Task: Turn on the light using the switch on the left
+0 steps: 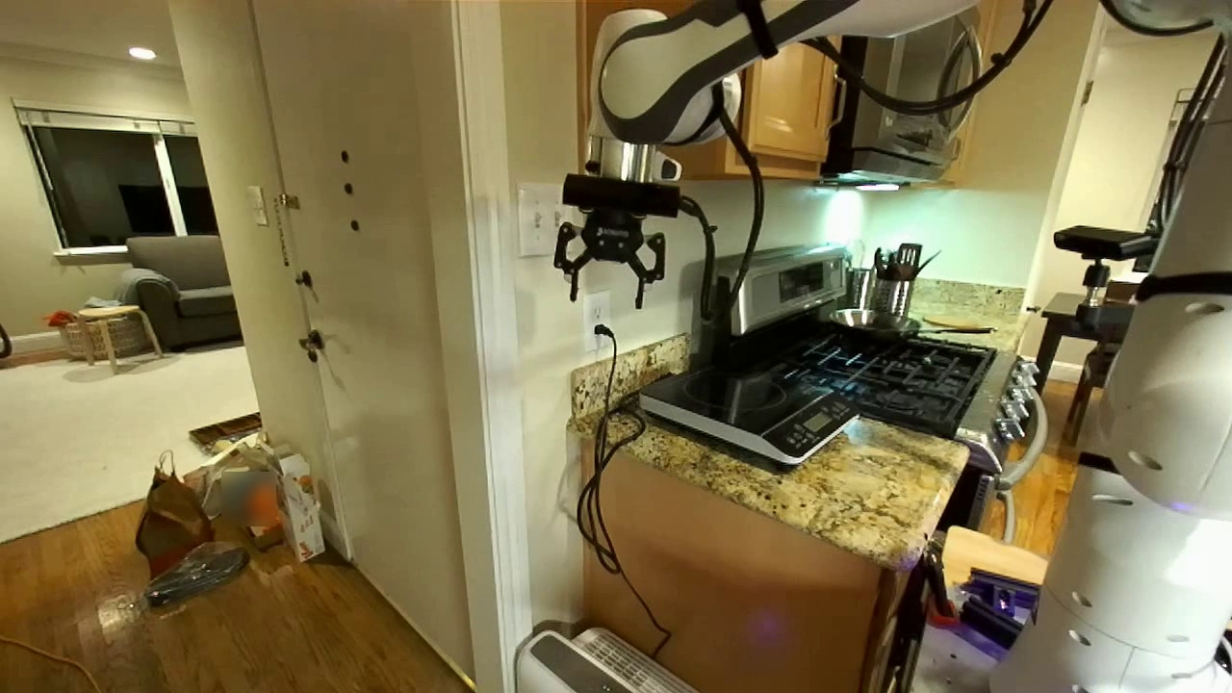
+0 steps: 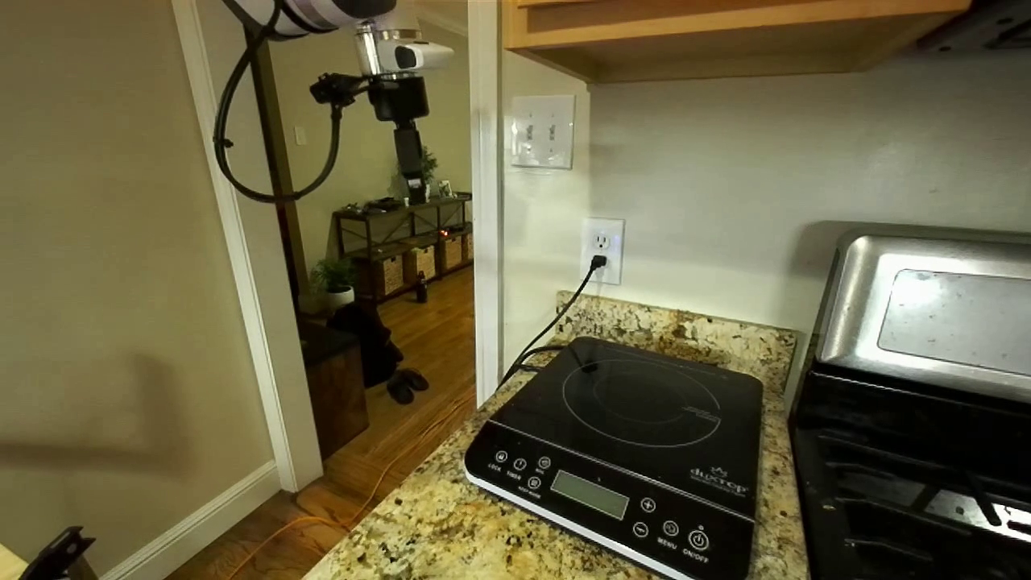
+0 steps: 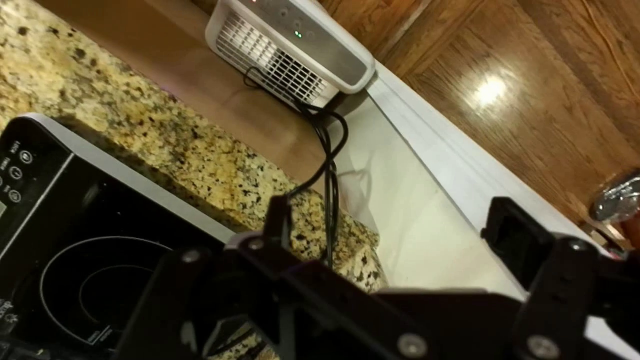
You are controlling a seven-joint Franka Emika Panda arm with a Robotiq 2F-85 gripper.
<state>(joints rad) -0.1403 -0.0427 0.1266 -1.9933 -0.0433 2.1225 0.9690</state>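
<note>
The white wall plate carries two toggles. Its left-hand switch (image 2: 529, 133) shows in an exterior view, and also in an exterior view (image 1: 535, 219), where the gripper body partly covers the plate's right side. I cannot tell whether the toggle is up or down. My gripper (image 1: 607, 294) points down with its fingers spread and nothing between them. It hangs in the air, apart from the plate. In an exterior view the gripper (image 2: 416, 193) is seen edge-on, left of the plate, before the doorway. In the wrist view the gripper (image 3: 392, 225) is open; the plate is out of view.
An outlet plate (image 2: 614, 242) with a black cord sits below and right of the switches. An induction cooktop (image 2: 644, 403) stands on the granite counter (image 1: 847, 500). The white door frame (image 2: 486, 201) borders the plate. A wooden cabinet (image 2: 725, 48) overhangs. A white appliance (image 1: 568, 664) stands below.
</note>
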